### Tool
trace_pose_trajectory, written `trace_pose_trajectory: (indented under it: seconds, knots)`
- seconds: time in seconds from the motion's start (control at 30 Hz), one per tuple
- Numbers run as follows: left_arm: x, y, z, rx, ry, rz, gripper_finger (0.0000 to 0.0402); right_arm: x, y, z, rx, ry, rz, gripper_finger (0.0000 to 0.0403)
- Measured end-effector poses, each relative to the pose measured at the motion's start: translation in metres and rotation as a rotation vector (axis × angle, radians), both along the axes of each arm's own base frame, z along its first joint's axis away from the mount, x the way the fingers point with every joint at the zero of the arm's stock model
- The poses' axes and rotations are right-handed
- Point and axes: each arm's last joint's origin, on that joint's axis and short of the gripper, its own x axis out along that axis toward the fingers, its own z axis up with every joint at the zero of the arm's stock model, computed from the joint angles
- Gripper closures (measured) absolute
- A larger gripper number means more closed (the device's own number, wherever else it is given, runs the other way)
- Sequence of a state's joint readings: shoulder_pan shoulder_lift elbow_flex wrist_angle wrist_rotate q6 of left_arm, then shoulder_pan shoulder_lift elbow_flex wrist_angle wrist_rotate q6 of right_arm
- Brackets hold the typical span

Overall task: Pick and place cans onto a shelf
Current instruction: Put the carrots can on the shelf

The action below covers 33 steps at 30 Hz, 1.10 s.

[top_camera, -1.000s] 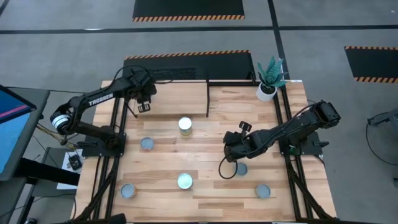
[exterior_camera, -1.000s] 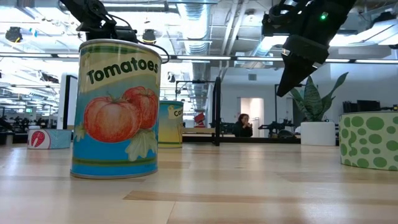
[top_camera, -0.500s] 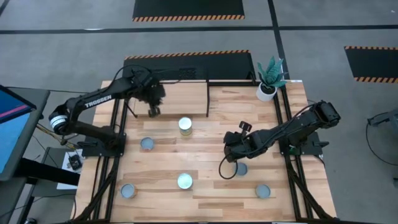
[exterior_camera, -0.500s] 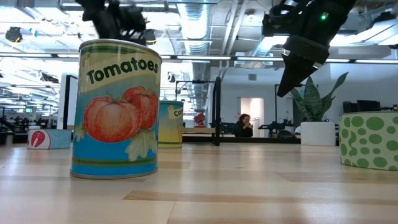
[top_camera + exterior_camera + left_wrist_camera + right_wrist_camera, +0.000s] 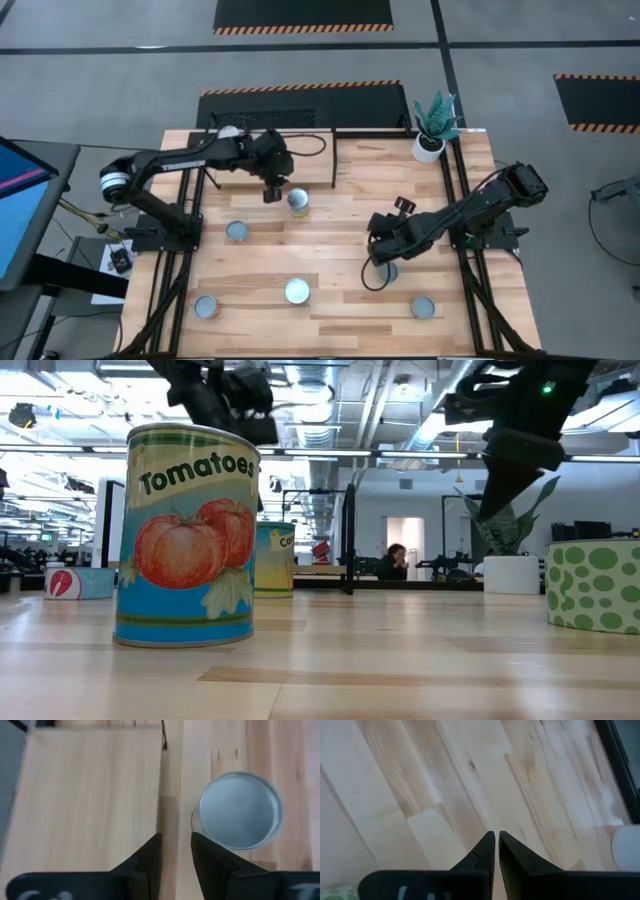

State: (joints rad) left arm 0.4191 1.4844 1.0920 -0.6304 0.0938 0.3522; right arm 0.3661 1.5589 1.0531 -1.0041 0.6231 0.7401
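1. My left arm reaches across the back of the table, wrist pointing down. The left gripper [image 5: 270, 190] hovers just beside the tall can [image 5: 298, 202], fingers [image 5: 150, 857] a narrow gap apart, holding nothing.
2. That tall can stands upright, long axis vertical, round top [image 5: 240, 810] up, just off the gripper's tip. The shelf [image 5: 268, 150] edge lies right behind the gripper; bare planks run on its open side.
3. Further cans, all upright: one [image 5: 237, 231] near the left gripper, one [image 5: 205, 306] at the front left, one [image 5: 298, 291] front centre.
4. My right arm is folded low over the table's right half. The right gripper [image 5: 378, 250] points down, fingers [image 5: 487, 847] almost together with only a slit, empty.
5. One can [image 5: 388, 270] sits just beside the right gripper, another [image 5: 422, 307] near it toward the front edge. Bare wood under the tips.
6. The low view shows the Tomatoes can [image 5: 188, 535] upright, label facing the camera.
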Motion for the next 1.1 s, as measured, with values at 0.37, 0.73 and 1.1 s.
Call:
trace_pose_trajectory:
  seconds: [0.37,0.73,1.1]
  knots:
    - [0.016,-0.002,0.0,-0.103,-0.015,-0.003,0.0269,-0.002,0.006,0.0,0.004,-0.01,0.006,0.0354]
    - [0.033,-0.017,-0.022,-0.034,0.094,-0.014,0.0269,-0.002,0.007,0.0,0.004,-0.016,0.008,0.0354]
    - [0.026,-0.02,-0.023,-0.06,0.165,0.001,0.0288,-0.003,0.017,0.0,0.014,-0.038,0.046,0.0354]
